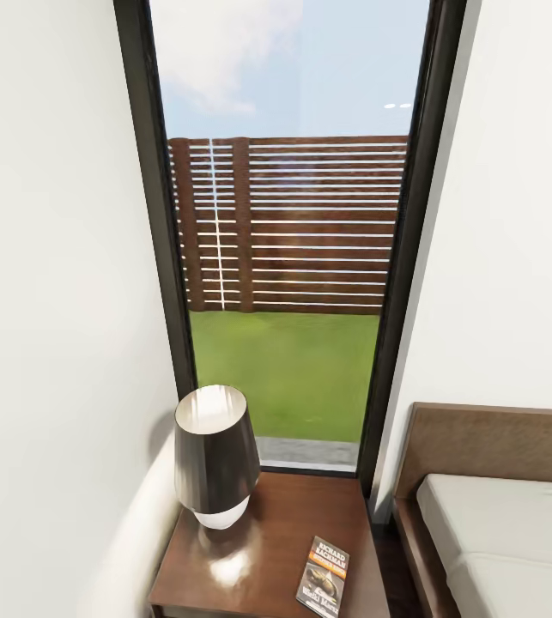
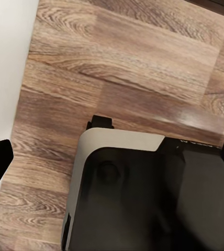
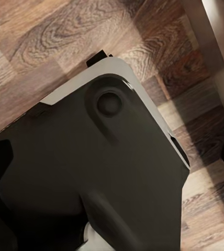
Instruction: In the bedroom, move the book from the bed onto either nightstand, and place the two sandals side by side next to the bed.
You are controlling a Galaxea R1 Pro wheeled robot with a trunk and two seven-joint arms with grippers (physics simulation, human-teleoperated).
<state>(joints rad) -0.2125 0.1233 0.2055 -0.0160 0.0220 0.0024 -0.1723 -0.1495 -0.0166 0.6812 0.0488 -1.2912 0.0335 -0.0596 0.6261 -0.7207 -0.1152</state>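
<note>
Dark paperback book (image 1: 323, 578) w/ orange band lies flat on glossy dark-brown wooden nightstand (image 1: 267, 532) surface beside bed (image 1: 490, 515), long axis running away from robot; direction from claws and their state can't be told.

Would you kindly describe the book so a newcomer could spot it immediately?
Beneath the tall window, left of the bed, stands a dark wooden nightstand. The book lies flat at its front right; unlike the upright lamp, it is thin, with an orange band.
</note>
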